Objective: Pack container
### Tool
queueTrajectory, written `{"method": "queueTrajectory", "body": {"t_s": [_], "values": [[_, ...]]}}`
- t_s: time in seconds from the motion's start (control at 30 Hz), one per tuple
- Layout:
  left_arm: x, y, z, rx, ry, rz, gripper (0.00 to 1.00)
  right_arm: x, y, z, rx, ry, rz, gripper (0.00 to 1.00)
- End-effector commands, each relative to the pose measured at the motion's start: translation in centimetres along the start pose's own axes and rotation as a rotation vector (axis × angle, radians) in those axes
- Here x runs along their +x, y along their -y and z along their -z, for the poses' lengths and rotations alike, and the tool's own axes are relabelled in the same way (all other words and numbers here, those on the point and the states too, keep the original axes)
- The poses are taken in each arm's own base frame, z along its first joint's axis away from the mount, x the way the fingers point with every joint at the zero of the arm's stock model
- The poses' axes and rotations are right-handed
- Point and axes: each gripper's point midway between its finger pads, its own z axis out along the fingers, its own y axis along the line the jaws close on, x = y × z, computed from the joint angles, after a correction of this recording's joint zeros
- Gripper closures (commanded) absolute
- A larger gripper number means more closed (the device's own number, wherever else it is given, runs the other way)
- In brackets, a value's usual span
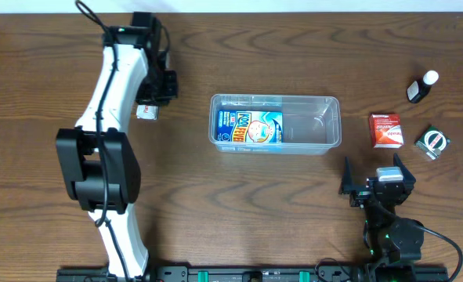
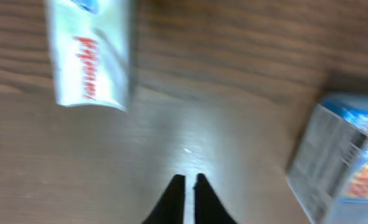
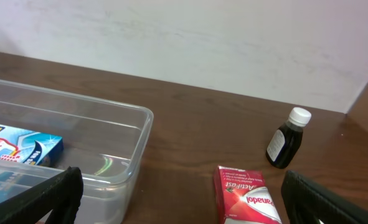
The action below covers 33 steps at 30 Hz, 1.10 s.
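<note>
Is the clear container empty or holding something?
Partly filled: a blue box lies in the left half of the container; the right half is bare.

Clear container (image 3: 143, 134) left; red box (image 3: 249, 198), dark bottle (image 3: 287, 140) right.

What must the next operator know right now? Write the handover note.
Left gripper: shut, empty, over the table near the white box.
Right gripper: open, empty, short of the red box.
Container: mid-table.
Done: blue box lies inside, at its left end.
To do: white box, red box, dark bottle and green packet are outside it.
</note>
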Motion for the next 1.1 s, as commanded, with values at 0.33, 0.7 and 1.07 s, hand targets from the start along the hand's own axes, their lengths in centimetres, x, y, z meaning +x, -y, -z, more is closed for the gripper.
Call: {"method": "queueTrajectory", "body": {"t_s": [0.33,0.7,1.07], "values": [[2.1,6.3,0.2,0.031,-0.019,-0.028,0.94,0.1,0.2,0.0,0.008,-0.001,0.003,0.01],[3.4,7.9,-0.8,0.023,-0.049,-0.024,0.94,0.1,0.2,0.0,0.008,-0.001,0.003,0.01],[4.0,8.9,-1.6,0.057,-0.063,-0.037,0.94,0.1,0.2,0.0,0.008,-0.001,0.003,0.01]]}}
